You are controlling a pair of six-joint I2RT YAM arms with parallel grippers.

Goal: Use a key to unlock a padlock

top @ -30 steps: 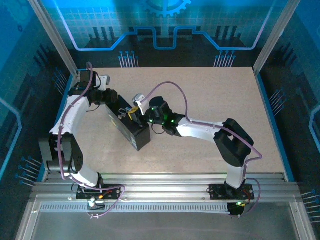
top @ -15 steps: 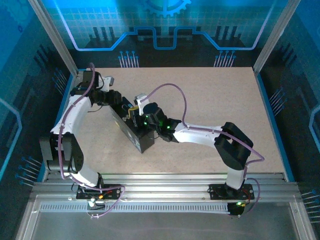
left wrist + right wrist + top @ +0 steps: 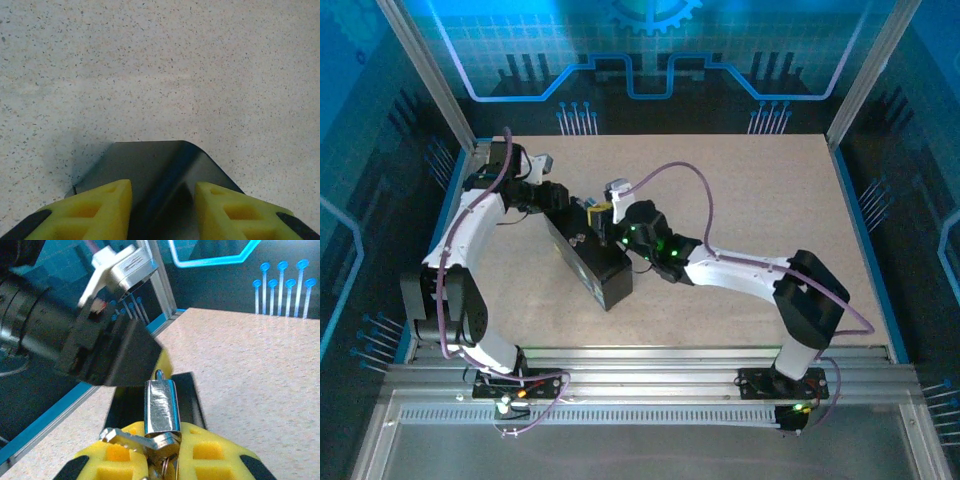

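On my overhead feed the long black rectangular box lies slantwise on the speckled beige bench, left of centre, and both arms meet at its far end. The left claw hangs over that end. In its wrist view the two yellow pads stand apart, with the box's dark rounded corner showing in the gap and ahead of them. The right claw sits just beside it, raised above the box. Its yellow fingers are together, clamped on the thin jagged metal key at the foot of the small padlock. The padlock's shiny metal body stands upright above the fingertips, with a narrow nub of its shackle poking from the top, edge-on to my camera. A small ring sits low between the fingers. Whether the key is seated in the keyhole I cannot tell. Close behind the padlock looms the left arm's black wrist with its white camera mount.
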